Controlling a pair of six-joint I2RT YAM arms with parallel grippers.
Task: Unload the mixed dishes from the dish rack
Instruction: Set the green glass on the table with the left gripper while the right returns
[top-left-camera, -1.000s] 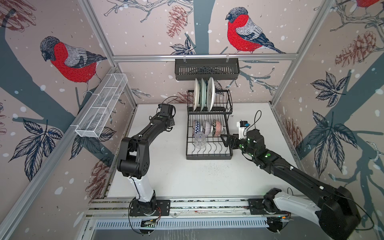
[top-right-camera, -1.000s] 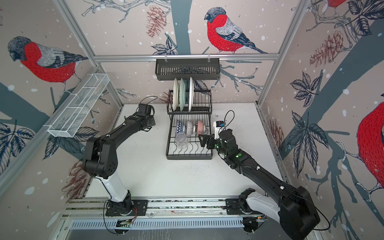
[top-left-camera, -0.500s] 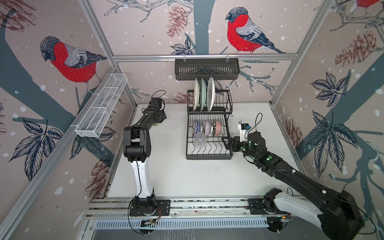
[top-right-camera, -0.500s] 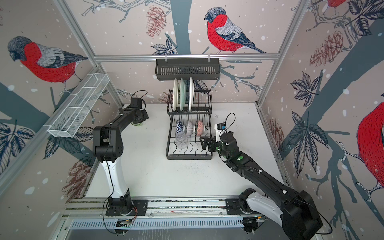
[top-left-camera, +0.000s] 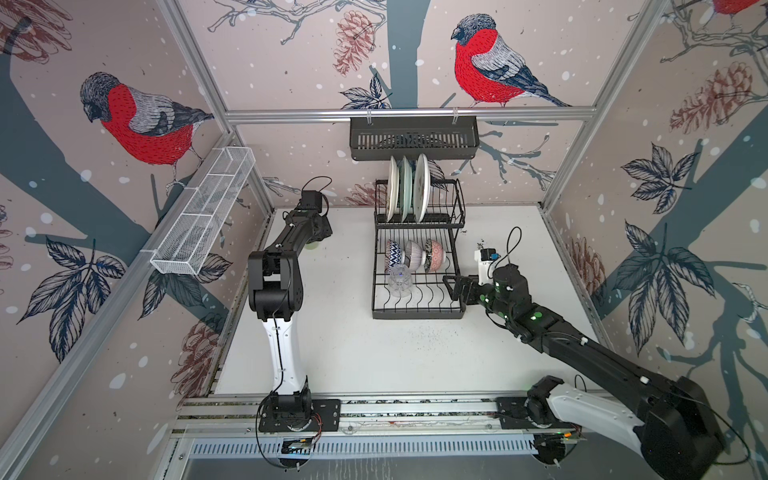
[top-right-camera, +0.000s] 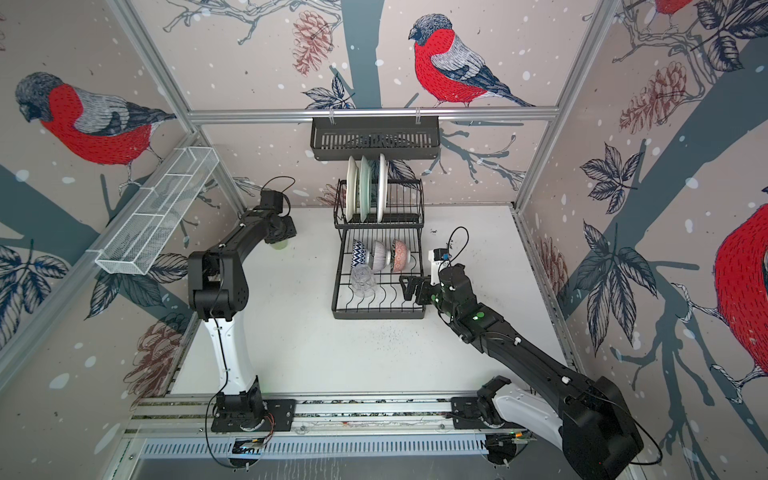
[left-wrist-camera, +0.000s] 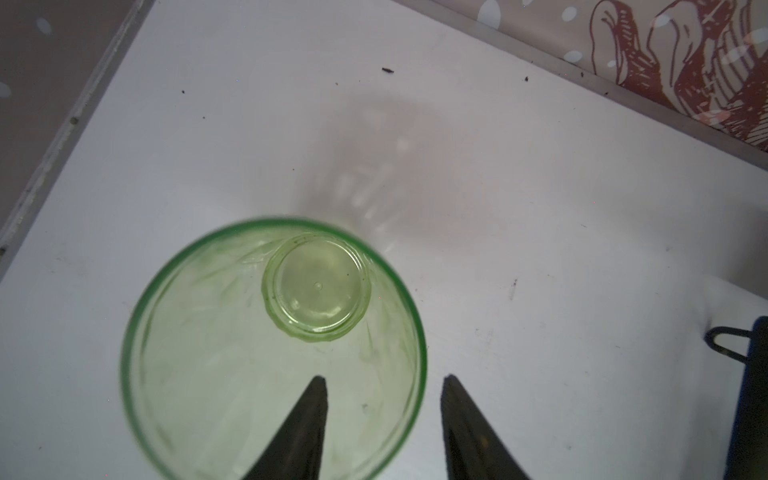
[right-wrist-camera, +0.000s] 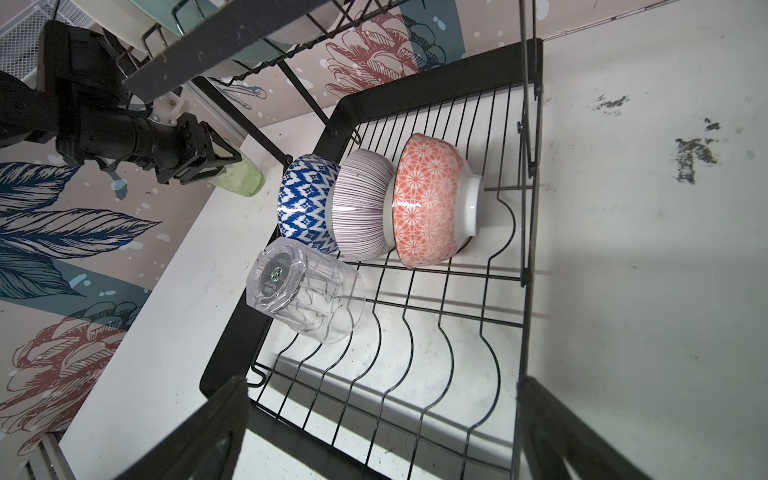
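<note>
The green tumbler (left-wrist-camera: 199, 332) stands upright on the white table at the back left, outside the dish rack (top-left-camera: 415, 313). My left gripper (left-wrist-camera: 385, 378) hangs open over it, one finger inside the rim, the other outside, neither touching. The rack's upper tier holds three upright plates (top-left-camera: 405, 187). Its lower grid holds three patterned bowls (right-wrist-camera: 424, 199) on edge and a clear tumbler (right-wrist-camera: 303, 299) upside down. My right gripper (right-wrist-camera: 384, 384) is open and empty above the grid's front right corner.
A black slotted basket (top-left-camera: 413, 139) hangs on the rear rail just above the plates. A long white mesh basket (top-left-camera: 203, 212) hangs on the left wall. Walls close in the table on three sides. Dark crumbs (right-wrist-camera: 694, 153) lie to the right of the rack.
My left arm has swung away from the rack to the back left with the green tumbler, and its jaws have parted from it. The right arm has hardly moved.
</note>
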